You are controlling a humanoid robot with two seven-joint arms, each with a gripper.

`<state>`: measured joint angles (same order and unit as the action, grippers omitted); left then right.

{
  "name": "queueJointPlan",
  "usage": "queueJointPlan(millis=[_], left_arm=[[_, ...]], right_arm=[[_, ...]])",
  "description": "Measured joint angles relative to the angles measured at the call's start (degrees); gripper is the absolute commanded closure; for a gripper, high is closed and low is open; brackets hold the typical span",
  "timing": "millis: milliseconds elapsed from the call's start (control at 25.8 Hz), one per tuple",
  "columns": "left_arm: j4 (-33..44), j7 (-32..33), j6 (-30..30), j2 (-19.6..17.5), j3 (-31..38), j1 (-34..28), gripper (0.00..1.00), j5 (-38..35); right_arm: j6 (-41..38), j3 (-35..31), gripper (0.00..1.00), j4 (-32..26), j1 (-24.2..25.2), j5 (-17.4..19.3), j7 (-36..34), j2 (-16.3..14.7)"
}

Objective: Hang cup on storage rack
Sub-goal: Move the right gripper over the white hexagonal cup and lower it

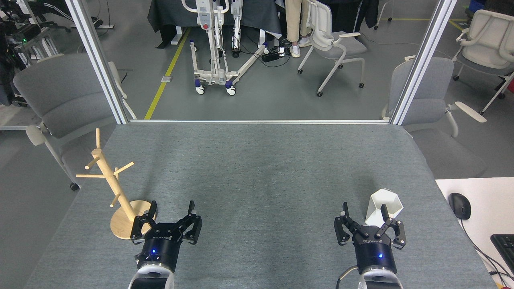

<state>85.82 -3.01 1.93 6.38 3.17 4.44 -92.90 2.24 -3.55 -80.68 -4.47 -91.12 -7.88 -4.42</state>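
A white faceted cup (pixel 384 206) with a hexagonal rim stands upright on the grey table near its front right. My right gripper (pixel 364 212) is open just in front of it, its right finger overlapping the cup's lower side; touching or apart, I cannot tell. The wooden storage rack (pixel 116 185), a slanted post with thin pegs on a round disc base, stands at the front left. My left gripper (pixel 172 208) is open and empty right beside the rack's base.
The grey felt table (pixel 257 168) ends at a metal frame (pixel 257 121) along its far edge. Grey chairs (pixel 64 96) stand at both far corners. A white desk with a mouse (pixel 459 205) and keyboard adjoins the right side.
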Motion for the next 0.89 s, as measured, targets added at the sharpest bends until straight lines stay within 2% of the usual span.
queueJointPlan(millis=[271,581,890], left_arm=[[0.4,-2.9,0.2,0.0,-0.1,-0.3,0.01,0.0],[1.0,-2.6,0.4,0.2,-0.1,-0.4,0.01,0.1],[0.9,-0.1,0.7,0.2,-0.2,-0.5,0.01,0.1]], right_arm=[[0.0,-0.1,0.0,0.1,-1.2,0.0,0.1,0.0],[0.2,-0.2,0.0,0.1,-1.9,0.1,-0.1,0.0],[0.1,-3.6,0.0,2.6,-2.0,0.7,-0.1,-4.1]])
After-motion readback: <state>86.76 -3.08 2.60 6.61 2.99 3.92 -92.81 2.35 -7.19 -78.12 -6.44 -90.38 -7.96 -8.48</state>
